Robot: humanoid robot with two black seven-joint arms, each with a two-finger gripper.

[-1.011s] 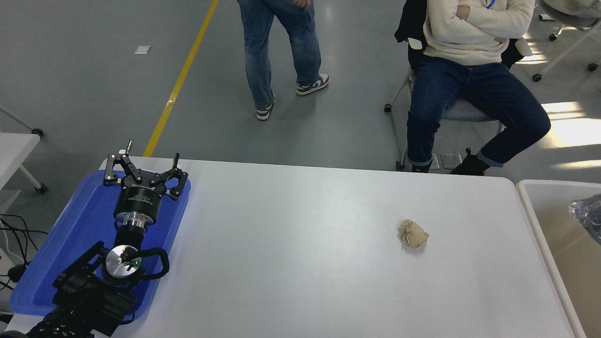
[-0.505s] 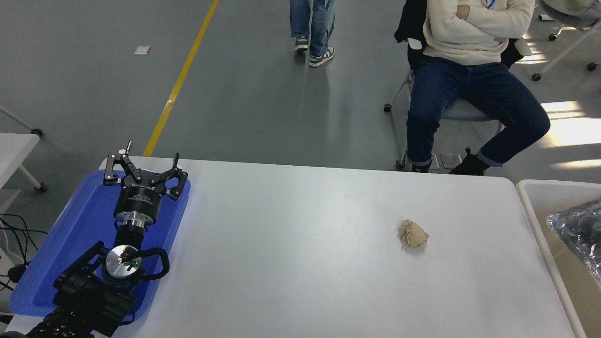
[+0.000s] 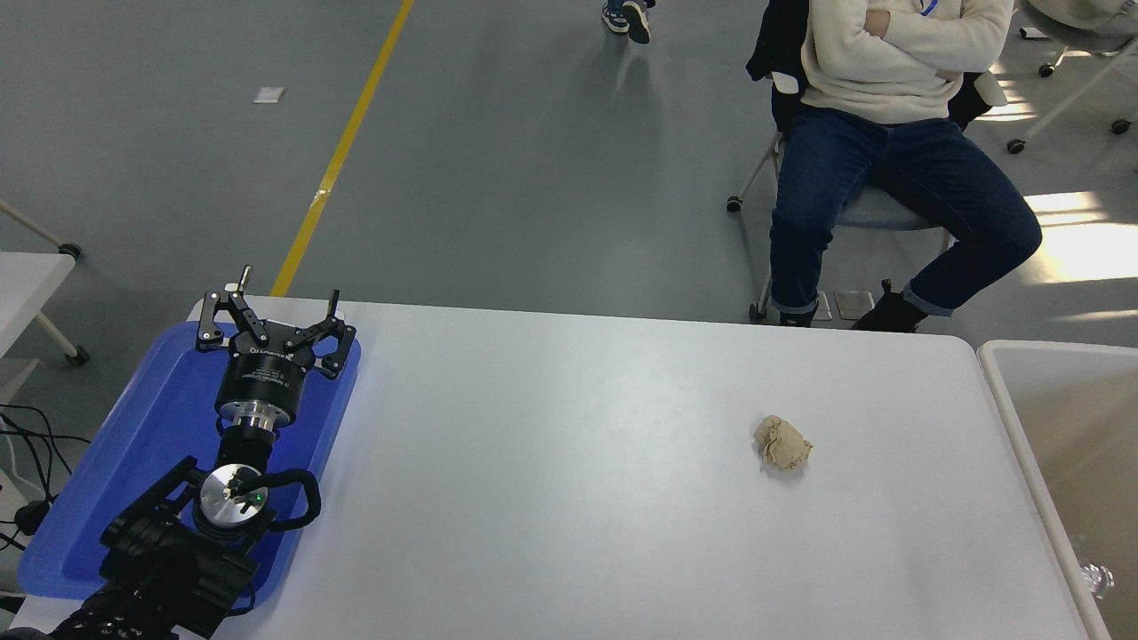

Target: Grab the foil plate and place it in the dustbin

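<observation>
Lying parked at the lower left, the left arm rests over a flat blue tray (image 3: 107,498), and its left gripper (image 3: 271,316) points toward the far edge of the table with its fingers spread wide apart around empty air. The right arm does not appear anywhere in the head view. On the white table (image 3: 551,498), toward its right half, sits a small tan paper ball (image 3: 782,443), crumpled and well apart from the blue tray. Just beside the table's right end stands the dustbin (image 3: 1031,462), its thick white rim running down the right edge of the view and its pale beige inner walls open to the camera. Low inside it, at the bottom right corner, a small shiny crinkled bit (image 3: 1098,578) shows above the rim (it may be an edge of the foil plate, but too little of it is visible to tell). Beyond the table's far side a person (image 3: 889,107) in a cream sweater and dark jeans sits on a chair with arms crossed, and the sneakers (image 3: 627,18) of another person show at the top edge on the grey floor, right of a yellow floor line (image 3: 342,151).
</observation>
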